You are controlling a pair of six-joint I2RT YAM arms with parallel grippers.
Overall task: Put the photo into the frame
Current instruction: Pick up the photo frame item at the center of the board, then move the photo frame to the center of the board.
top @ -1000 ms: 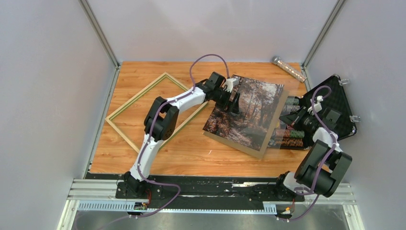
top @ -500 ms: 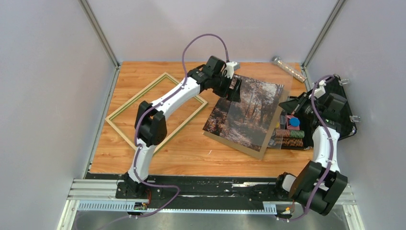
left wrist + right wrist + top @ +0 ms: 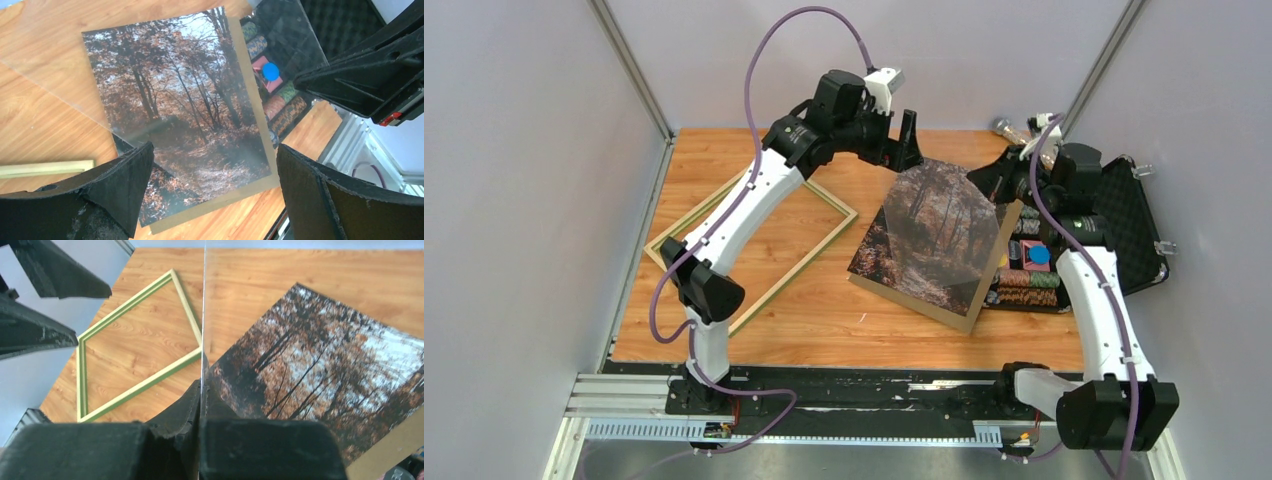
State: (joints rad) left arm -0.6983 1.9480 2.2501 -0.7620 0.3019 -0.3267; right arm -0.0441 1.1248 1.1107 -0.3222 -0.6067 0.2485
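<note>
The photo (image 3: 924, 260), an autumn forest print, lies face up on a brown backing board (image 3: 921, 303) right of centre; it also shows in the left wrist view (image 3: 180, 100) and the right wrist view (image 3: 325, 370). The frame (image 3: 804, 262) lies flat at the left, empty, its green-and-pale rails (image 3: 140, 386) on the wood. My right gripper (image 3: 1009, 182) is shut on the edge of a clear sheet (image 3: 944, 200), tilted up above the photo and seen edge-on (image 3: 204, 300) from the wrist. My left gripper (image 3: 910, 138) hangs open, high over the photo's far corner, holding nothing (image 3: 215, 150).
An open black case (image 3: 1129, 215) with rows of poker chips (image 3: 1029, 282) sits at the right, against the backing board. A clear tube (image 3: 1024, 142) lies at the back right corner. Grey walls close in on the left, back and right.
Both arms have risen. The right gripper has swung up and back, lifting the clear sheet off the photo by its right edge. The left gripper has pulled up and away from the photo.
</note>
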